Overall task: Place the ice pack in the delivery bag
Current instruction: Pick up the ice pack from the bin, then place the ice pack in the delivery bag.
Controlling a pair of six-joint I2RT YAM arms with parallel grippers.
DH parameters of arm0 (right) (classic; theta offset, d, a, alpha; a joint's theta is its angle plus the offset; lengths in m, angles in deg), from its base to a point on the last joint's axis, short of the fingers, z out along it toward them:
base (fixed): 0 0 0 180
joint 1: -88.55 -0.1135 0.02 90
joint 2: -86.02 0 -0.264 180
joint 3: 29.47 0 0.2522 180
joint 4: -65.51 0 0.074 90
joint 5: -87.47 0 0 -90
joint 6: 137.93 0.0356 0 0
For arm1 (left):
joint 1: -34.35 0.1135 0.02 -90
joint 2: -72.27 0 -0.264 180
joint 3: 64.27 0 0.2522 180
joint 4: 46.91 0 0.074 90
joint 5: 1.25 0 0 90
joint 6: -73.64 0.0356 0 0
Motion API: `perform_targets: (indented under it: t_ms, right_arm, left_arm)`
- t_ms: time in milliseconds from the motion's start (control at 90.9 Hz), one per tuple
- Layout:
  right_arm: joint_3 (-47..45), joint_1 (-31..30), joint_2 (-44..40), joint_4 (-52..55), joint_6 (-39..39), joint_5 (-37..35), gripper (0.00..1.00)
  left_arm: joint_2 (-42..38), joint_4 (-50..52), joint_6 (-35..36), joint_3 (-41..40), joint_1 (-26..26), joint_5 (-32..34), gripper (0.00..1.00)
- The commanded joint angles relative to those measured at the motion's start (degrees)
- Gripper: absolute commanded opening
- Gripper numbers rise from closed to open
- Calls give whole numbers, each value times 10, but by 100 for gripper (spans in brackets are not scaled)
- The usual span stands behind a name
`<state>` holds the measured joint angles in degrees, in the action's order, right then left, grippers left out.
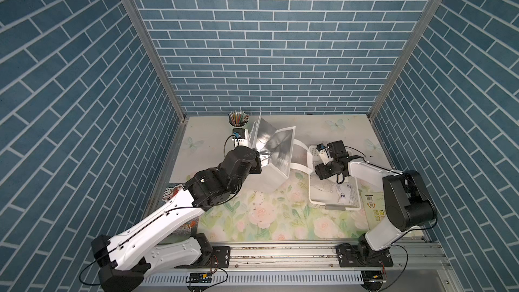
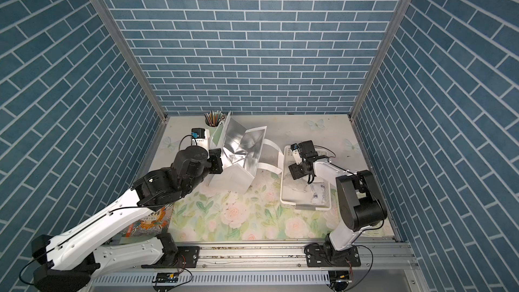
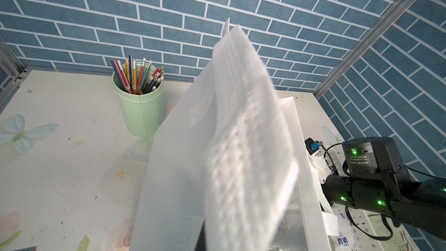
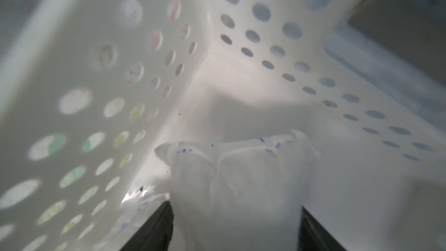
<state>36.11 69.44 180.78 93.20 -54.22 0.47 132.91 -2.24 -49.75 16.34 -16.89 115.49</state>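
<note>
Right wrist view, entry one: ice pack (image 4: 236, 172). Soft translucent pouch with blue print, inside the perforated basket (image 4: 72, 44) near an inner corner. It sits in the right claw (image 4: 235, 210), whose jaws are set wide, one dark finger on each side. The pouch fills the gap and is creased down its middle. Judged not yet gripped, nor clear of the basket.

Entry two: delivery bag (image 1: 273, 175). It stands tilted on the worktop (image 3: 60, 165) beside the basket, mouth open and foil lining (image 1: 276, 147) showing. The left claw (image 2: 217, 164) is clamped fully closed on the bag at its rim or strap; the exact hold is hidden. That claw props the bag open.

Entry three: sundries.
- One loop strap (image 1: 302, 158) lies between the bag mouth and the basket.
- Further pouches (image 1: 344, 192) lie in the basket.
- A pencil cup (image 3: 141, 114) stands behind the bag.

Hazards, as judged:
- **Slip:** the pouch is soft and not yet held, so it may slip out on the lift.
- **Snag:** the pouch sits close to the basket corner, so the wall may catch it or the claw.
- **Stray pouch:** a neighbouring pouch beside one finger may be dragged along.
- **Strap:** the loop strap lies across the likely path and may catch the pouch.
- **Bag:** it leans on a single hold, so a nudge at the rim could fold the mouth shut.
</note>
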Motion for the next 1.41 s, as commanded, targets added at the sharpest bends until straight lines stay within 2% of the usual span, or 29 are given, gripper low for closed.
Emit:
perform_targets:
  t_ms: [0, 231, 297, 484, 583, 660, 792, 902, 979, 1111, 1243, 1397]
  right_arm:
    - [11, -1, 25, -6, 8, -8, 73]
    - [34, 3, 57, 5, 36, -18, 65]
    - [26, 3, 49, -7, 46, -21, 59]
    - [7, 3, 12, -19, 64, -26, 35]
    - [1, 3, -31, -15, 75, -29, 20]
    - [0, 3, -87, -16, 93, -16, 13]
    - [0, 3, -190, -24, 144, 9, 6]
    - [37, -4, -265, -13, 195, 49, 2]
    - [94, -40, -290, 6, 207, 48, 0]
    - [191, -146, -278, 15, 208, 38, 0]
    - [287, -228, -189, 52, 203, 38, 0]
    - [365, -275, -79, 109, 189, 29, 0]
  left_arm:
    - [-3, 8, 8, 14, 5, 5, 0]
    - [2, 5, 7, 16, 6, 2, 0]
    - [3, 1, 7, 15, 7, 2, 0]
    - [4, -1, 8, 17, 7, -2, 0]
    - [0, -1, 8, 15, 7, -3, 0]
    - [-2, -4, 8, 16, 7, -2, 0]
    - [-2, -4, 8, 15, 8, -5, 0]
    - [-3, -5, 8, 14, 8, -10, 0]
    - [-1, -8, 8, 16, 8, -14, 0]
    - [2, -9, 9, 18, 8, -18, 0]
    - [3, -9, 7, 18, 8, -14, 0]
    - [5, -10, 4, 18, 8, -16, 0]
